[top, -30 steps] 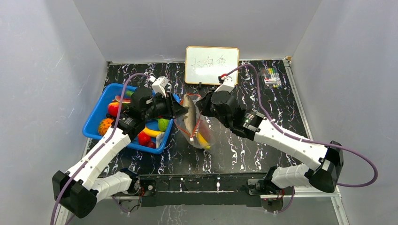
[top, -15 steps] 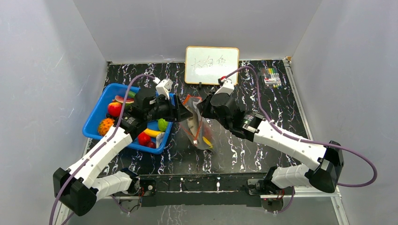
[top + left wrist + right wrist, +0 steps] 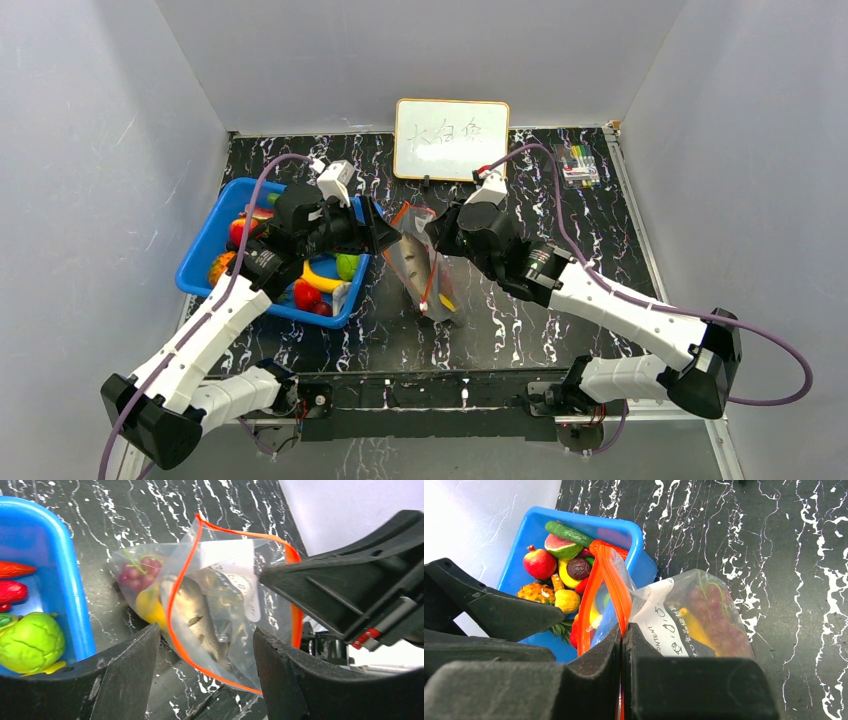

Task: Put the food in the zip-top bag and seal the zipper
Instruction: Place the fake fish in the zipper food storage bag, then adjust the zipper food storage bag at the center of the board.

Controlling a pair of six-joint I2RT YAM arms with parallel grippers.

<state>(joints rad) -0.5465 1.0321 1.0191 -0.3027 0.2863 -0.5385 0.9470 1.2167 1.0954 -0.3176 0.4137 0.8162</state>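
The clear zip-top bag [image 3: 424, 282] hangs upright at the table's middle, mouth open. Its red-orange zipper [image 3: 171, 596] loops around the opening. Inside lie a toy fish [image 3: 198, 614], dark red grapes [image 3: 136, 572] and a yellow fruit [image 3: 150, 611]. My right gripper [image 3: 433, 232] is shut on the zipper strip [image 3: 617, 582] at the bag's right edge and holds it up, as the right wrist view [image 3: 623, 630] shows. My left gripper [image 3: 386, 238] is open and empty just left of the bag's mouth, not touching it, which also shows in the left wrist view [image 3: 206, 636]. More food [image 3: 540, 562] sits in the basket.
The blue basket [image 3: 196, 262] stands left of the bag, holding a green round fruit [image 3: 31, 642], red chillies [image 3: 12, 571] and other toys. A whiteboard [image 3: 450, 138] leans at the back wall. A box of markers [image 3: 578, 165] lies at the back right.
My left gripper has opened wider, staying about where it was by the bag's mouth. The fish has dropped deeper into the bag, which now hangs straighter from my right gripper.
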